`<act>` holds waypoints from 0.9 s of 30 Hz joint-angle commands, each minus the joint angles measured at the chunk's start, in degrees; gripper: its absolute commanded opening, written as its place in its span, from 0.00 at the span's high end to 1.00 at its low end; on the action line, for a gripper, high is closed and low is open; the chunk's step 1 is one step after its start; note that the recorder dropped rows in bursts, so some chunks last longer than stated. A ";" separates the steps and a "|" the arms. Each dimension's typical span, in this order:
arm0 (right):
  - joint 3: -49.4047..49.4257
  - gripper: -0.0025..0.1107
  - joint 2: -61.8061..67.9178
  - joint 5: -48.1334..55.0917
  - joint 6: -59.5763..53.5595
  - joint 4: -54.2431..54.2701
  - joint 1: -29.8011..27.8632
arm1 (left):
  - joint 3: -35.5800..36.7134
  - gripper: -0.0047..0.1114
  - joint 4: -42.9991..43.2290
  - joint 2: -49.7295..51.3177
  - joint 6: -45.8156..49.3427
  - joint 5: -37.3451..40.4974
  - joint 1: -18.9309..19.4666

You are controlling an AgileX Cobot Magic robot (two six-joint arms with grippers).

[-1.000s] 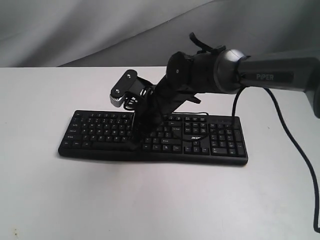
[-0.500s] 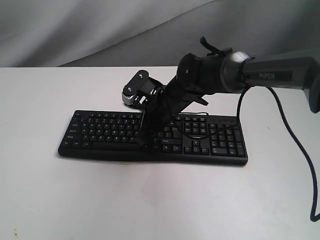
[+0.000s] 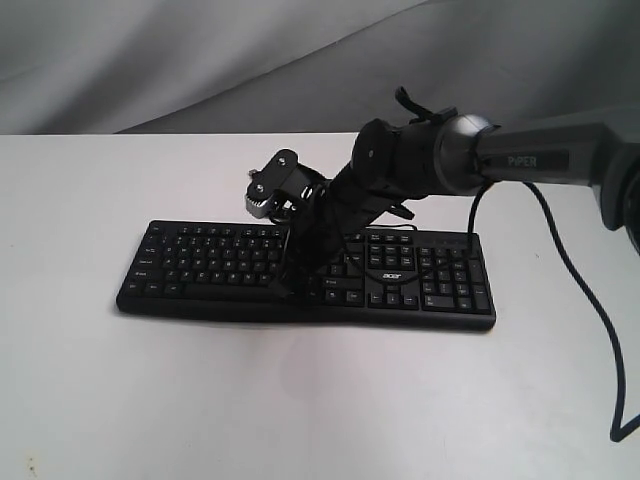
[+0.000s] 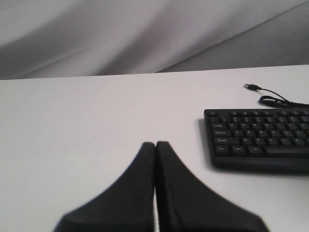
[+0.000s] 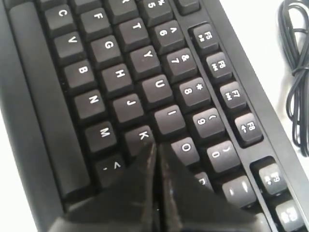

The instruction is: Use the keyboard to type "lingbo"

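Note:
The black keyboard (image 3: 200,262) lies flat across the middle of the white table. My right gripper (image 3: 288,288) reaches in from the right and points steeply down onto its letter keys. In the right wrist view the right gripper (image 5: 155,146) is shut, its tips pressed together at the keyboard (image 5: 116,77) between the K and O keys, hiding the key beneath. My left gripper (image 4: 155,144) is shut and empty, well above bare table to the side of the keyboard's (image 4: 256,140) Ctrl and Shift end. It does not show in the exterior view.
The keyboard's thin black cable (image 5: 295,72) lies coiled on the table behind the function row, ending in a USB plug (image 4: 249,87). The right arm's own black cable (image 3: 590,290) hangs down at the right. A grey cloth backdrop (image 3: 150,60) rises behind the table (image 3: 300,400).
The right arm has shifted to the right along the keyboard, and its shut tips now sit further right on the letter keys. The keyboard has stayed in place.

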 commanded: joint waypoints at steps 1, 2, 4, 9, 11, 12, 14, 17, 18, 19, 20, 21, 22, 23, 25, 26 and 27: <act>-0.01 0.98 -0.37 -0.36 -0.58 0.29 -0.40 | 0.28 0.96 -0.21 0.08 -0.12 -0.34 0.06; -0.01 0.98 -0.22 -0.23 -0.58 0.29 -0.40 | 0.28 0.96 -0.21 0.08 -0.12 -0.34 0.06; -0.01 0.98 0.05 -0.12 -0.58 0.29 -0.40 | 0.28 0.96 -0.21 0.08 -0.12 -0.34 0.06; -0.45 0.98 -0.46 -0.28 -0.58 0.29 -0.40 | 0.28 0.96 -0.21 0.20 -0.12 -0.34 0.06; -1.66 0.98 -0.87 -0.28 -0.58 0.29 -0.30 | 0.28 0.96 -0.21 0.20 -0.12 -0.34 0.06; -2.44 0.98 -0.97 0.36 -0.58 0.58 -0.30 | 0.28 0.96 -0.21 0.20 -0.12 -0.34 0.06; -4.52 0.98 -0.86 0.79 -0.11 0.49 0.38 | 0.28 0.96 -0.21 0.20 -0.12 -0.34 0.06; -6.46 0.98 -0.57 0.65 0.43 0.01 1.27 | 0.28 0.96 -0.21 0.20 -0.12 -0.34 0.06; -6.61 0.98 -0.45 0.65 0.69 -0.20 1.42 | 0.28 0.96 -0.21 0.20 -0.12 -0.34 0.06; -6.61 0.98 -0.45 0.32 0.69 -0.20 1.42 | 0.28 0.96 -0.21 0.20 -0.12 -0.34 0.06; -6.61 0.98 -0.13 0.32 0.69 -0.33 1.42 | 0.28 0.96 -0.21 0.20 -0.12 -0.34 0.06; -6.61 0.98 0.01 0.32 0.69 -0.35 1.42 | 0.28 0.96 -0.21 0.20 -0.12 -0.34 0.06; -6.61 0.98 0.35 0.09 0.69 -0.35 1.42 | 0.28 0.96 -0.21 0.20 -0.12 -0.34 0.06; -6.61 0.98 0.65 -0.05 0.81 -0.17 1.42 | 0.28 0.96 -0.21 0.20 -0.12 -0.34 0.06; -6.61 0.98 1.15 -0.49 0.81 0.72 1.42 | 0.28 0.96 -0.21 0.20 -0.12 -0.34 0.06; -6.61 0.98 1.27 -0.77 0.81 0.86 1.42 | 0.28 0.96 -0.21 0.20 -0.12 -0.34 0.06; -6.61 0.98 1.45 -0.73 0.81 0.86 1.42 | 0.28 0.96 -0.21 0.20 -0.12 -0.34 0.06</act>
